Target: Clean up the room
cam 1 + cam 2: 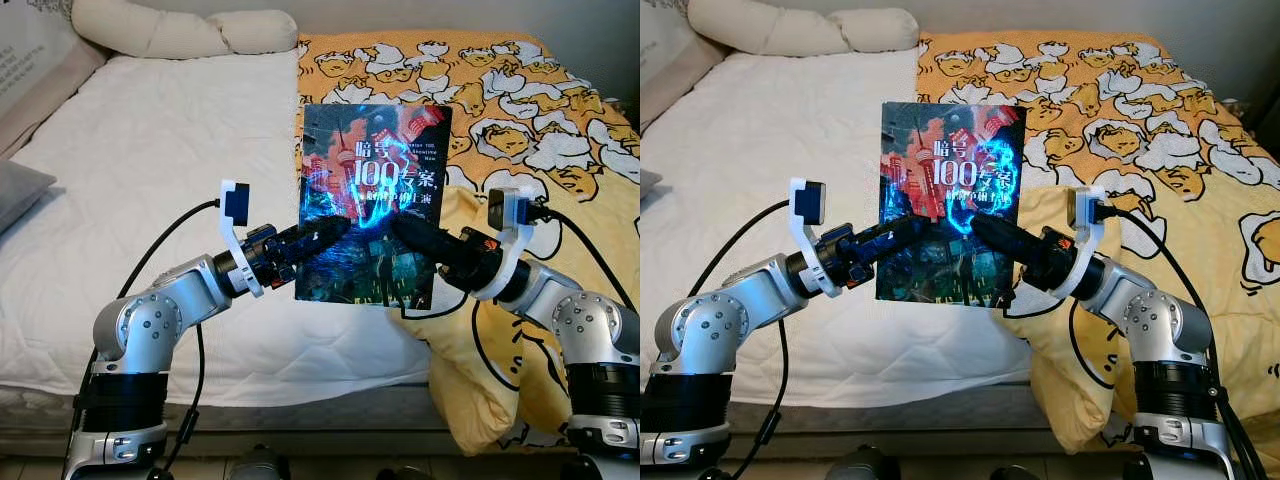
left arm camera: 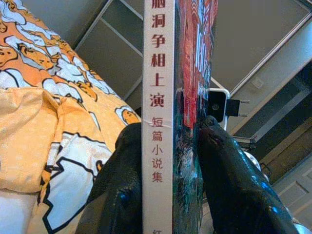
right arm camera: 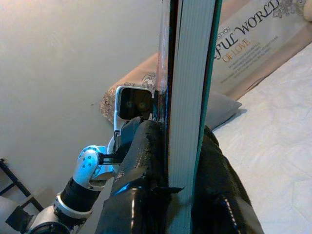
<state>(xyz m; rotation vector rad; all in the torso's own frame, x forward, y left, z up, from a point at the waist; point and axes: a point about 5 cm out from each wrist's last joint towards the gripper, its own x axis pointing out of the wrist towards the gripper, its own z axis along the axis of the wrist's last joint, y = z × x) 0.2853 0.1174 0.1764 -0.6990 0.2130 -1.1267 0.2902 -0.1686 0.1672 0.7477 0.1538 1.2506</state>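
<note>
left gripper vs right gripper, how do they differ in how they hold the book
The left gripper clamps the book by its spine edge; the right gripper clamps the opposite, page edge. The left gripper reaches in over the white sheet, the right gripper over the yellow patterned blanket. Both are shut on the book, fingers on either cover, holding it upright above the bed.
</note>
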